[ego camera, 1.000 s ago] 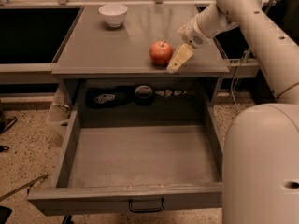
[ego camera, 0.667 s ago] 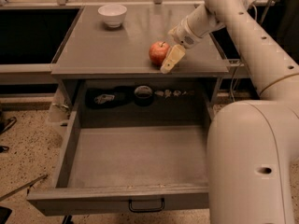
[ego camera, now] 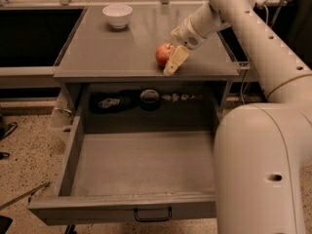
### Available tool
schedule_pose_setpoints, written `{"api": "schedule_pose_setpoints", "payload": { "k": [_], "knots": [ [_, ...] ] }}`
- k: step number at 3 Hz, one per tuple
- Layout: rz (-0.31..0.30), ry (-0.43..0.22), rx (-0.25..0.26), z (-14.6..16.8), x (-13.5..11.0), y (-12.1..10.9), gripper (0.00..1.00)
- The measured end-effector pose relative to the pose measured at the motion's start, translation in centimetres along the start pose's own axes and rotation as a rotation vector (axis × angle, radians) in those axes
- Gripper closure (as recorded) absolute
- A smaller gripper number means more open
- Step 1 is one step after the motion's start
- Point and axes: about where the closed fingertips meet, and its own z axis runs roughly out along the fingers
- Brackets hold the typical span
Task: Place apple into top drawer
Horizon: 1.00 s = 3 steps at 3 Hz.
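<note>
The red apple (ego camera: 163, 53) sits on the grey cabinet top (ego camera: 122, 48), near its front edge, right of centre. My gripper (ego camera: 169, 62) reaches down from the right and is at the apple. One cream finger (ego camera: 176, 60) lies across the apple's right front side; the other finger is hidden behind it. The jaws look open around the apple, which rests on the top. The top drawer (ego camera: 122, 209) is pulled fully out below, with its dark handle (ego camera: 152, 214) on the front panel. Its inside holds nothing.
A small white bowl (ego camera: 117, 15) stands at the back left of the cabinet top. Dark items and small bits (ego camera: 149, 98) lie in the recess behind the drawer. My white arm and base (ego camera: 263, 169) fill the right side. The floor is speckled (ego camera: 24, 150).
My gripper has moved left and closed in on the apple, from beside its right side to overlapping it. The apple and drawer have not moved.
</note>
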Motion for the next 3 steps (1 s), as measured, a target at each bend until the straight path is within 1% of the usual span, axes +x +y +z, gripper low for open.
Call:
{"api": "schedule_pose_setpoints", "payload": {
  "k": [1, 2, 3],
  "knots": [
    [-0.018, -0.002, -0.008, 0.16, -0.99, 0.26, 0.00],
    [-0.016, 0.006, -0.010, 0.29, -0.94, 0.33, 0.00],
    [-0.016, 0.006, -0.010, 0.29, -0.94, 0.33, 0.18]
  ]
}}
